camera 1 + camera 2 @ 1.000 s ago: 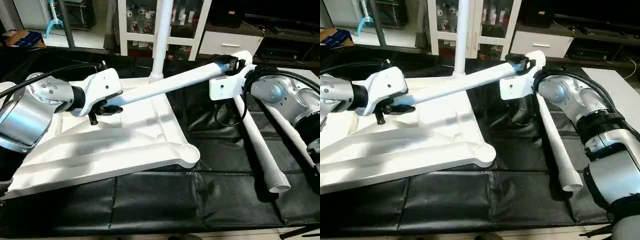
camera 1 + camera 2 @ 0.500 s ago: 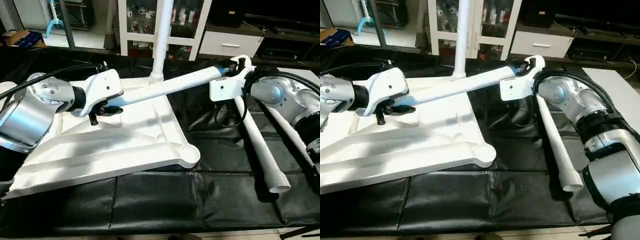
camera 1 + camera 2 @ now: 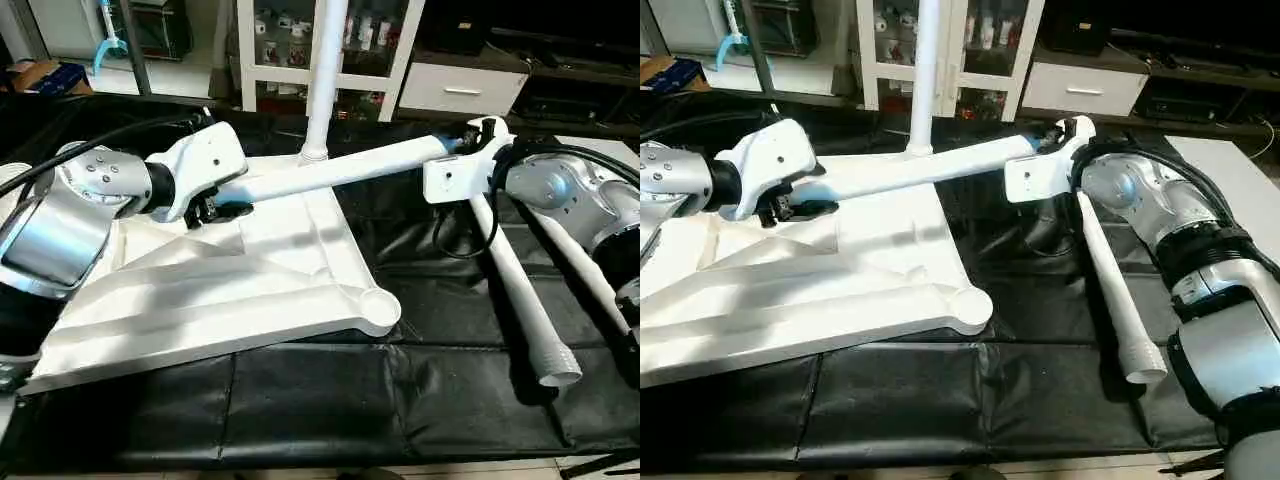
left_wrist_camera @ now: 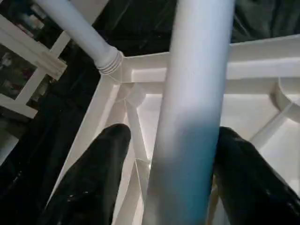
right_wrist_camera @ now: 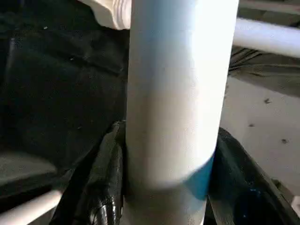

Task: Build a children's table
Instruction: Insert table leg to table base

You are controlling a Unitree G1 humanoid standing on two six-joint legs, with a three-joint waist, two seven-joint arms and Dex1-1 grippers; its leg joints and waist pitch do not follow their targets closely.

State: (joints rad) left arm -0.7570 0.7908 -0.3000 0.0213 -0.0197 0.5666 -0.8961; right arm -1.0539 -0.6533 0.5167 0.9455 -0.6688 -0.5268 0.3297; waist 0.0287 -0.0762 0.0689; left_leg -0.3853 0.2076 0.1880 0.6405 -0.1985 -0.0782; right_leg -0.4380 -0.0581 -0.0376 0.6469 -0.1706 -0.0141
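The left claw [image 4: 159, 178] has let go a little since a second ago: its black fingers [image 4: 93, 178] now stand apart on both sides of the long white leg [image 3: 330, 172], with a gap on at least one side. The claw has stayed at about the same height over the table top [image 3: 200, 290]. The right claw [image 5: 164, 187] has closed in tighter on the far end of the same leg, and its fingers press on both sides, so it is gripping the leg.

The leg lies slanted between the two arms, its near end low over the white top and its far end higher, by the right arm. I think the robot is passing it from the left claw to the right claw.

The top lies upside down on the black table [image 3: 330, 410]. You can see its raised ribs and a round socket [image 3: 376, 305] at the near corner. One leg [image 3: 322, 70] already stands up straight in the far corner. Two more legs [image 3: 520, 300] lie on the black cover just beside the right arm, waiting. They are long white tubes, thinner at one end.
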